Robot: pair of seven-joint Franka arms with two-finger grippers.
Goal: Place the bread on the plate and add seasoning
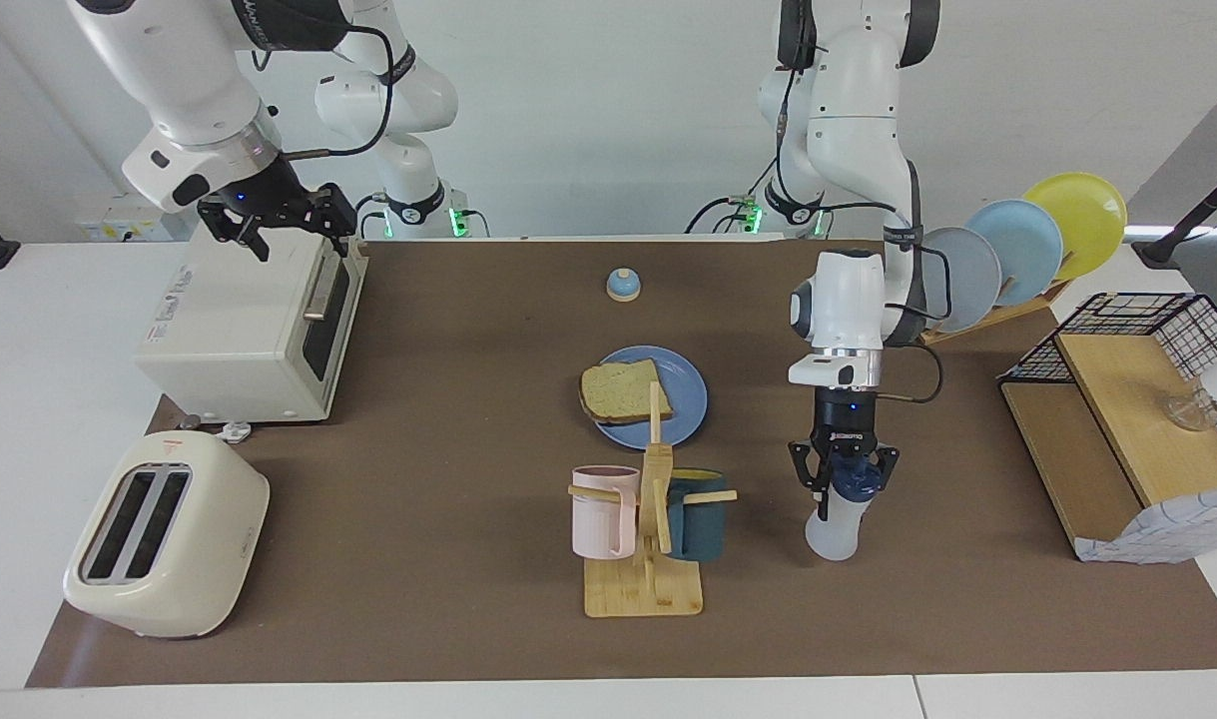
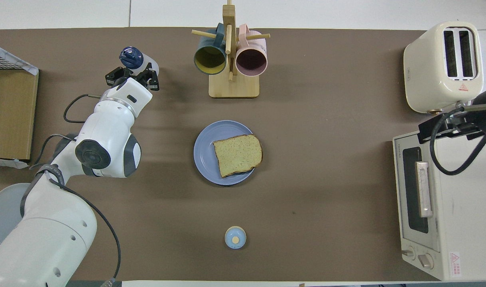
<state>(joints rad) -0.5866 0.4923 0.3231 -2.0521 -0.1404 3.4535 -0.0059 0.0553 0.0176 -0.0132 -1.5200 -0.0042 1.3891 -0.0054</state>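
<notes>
L gripper (image 1: 844, 477) clamps seasoning bottle (image 1: 836, 524) at the cap, beside mug rack (image 1: 651, 539). Toast slice (image 1: 623, 391) on blue plate (image 1: 690, 411). R gripper (image 1: 274, 218) waits over toaster oven (image 1: 249, 335), fingers apart, empty.

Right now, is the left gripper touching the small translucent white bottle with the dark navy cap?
Touching. In the facing view the left gripper closes around the bottle at its cap.
</notes>
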